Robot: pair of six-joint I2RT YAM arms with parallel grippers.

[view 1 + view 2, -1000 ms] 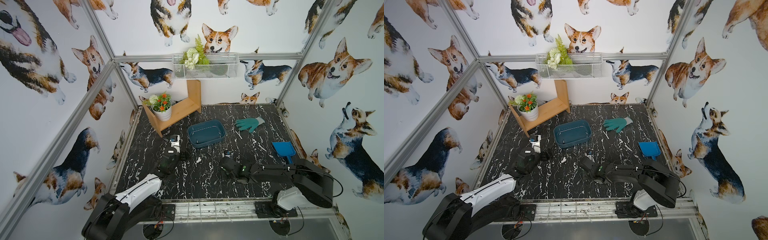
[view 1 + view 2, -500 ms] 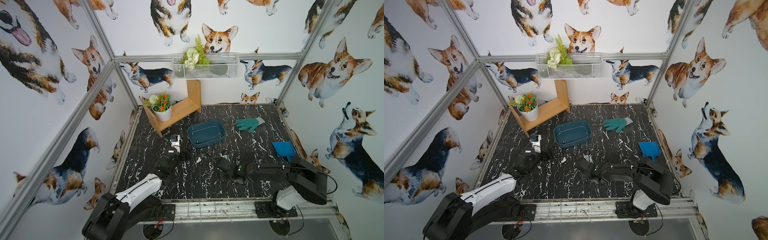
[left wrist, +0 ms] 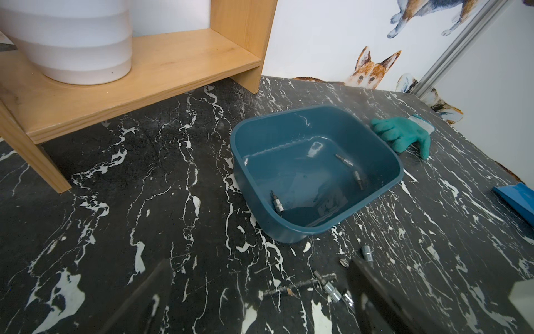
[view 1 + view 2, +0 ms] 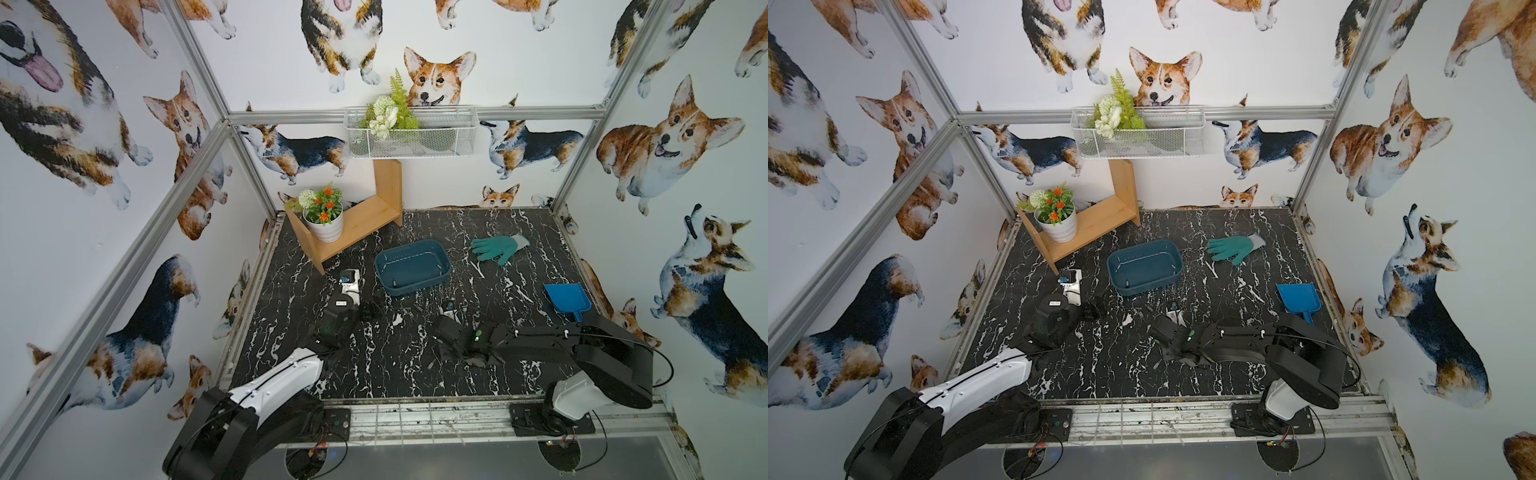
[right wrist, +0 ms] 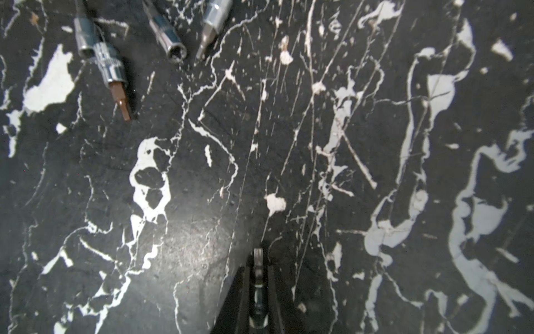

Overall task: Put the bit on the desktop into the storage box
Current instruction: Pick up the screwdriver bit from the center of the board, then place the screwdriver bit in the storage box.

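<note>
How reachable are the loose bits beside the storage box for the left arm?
Probably yes: the left end effector stands open close to the loose bits, which lie on bare desktop short of the storage box, nothing covering them. The right arm nearby might crowd it.

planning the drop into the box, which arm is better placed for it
Right. The right claw is shut on a bit, so it only needs to carry it to the box. The left claw is open and empty.

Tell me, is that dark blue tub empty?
Not empty. The tub holds at least three small metal bits on its floor, seen from the left wrist.
</note>
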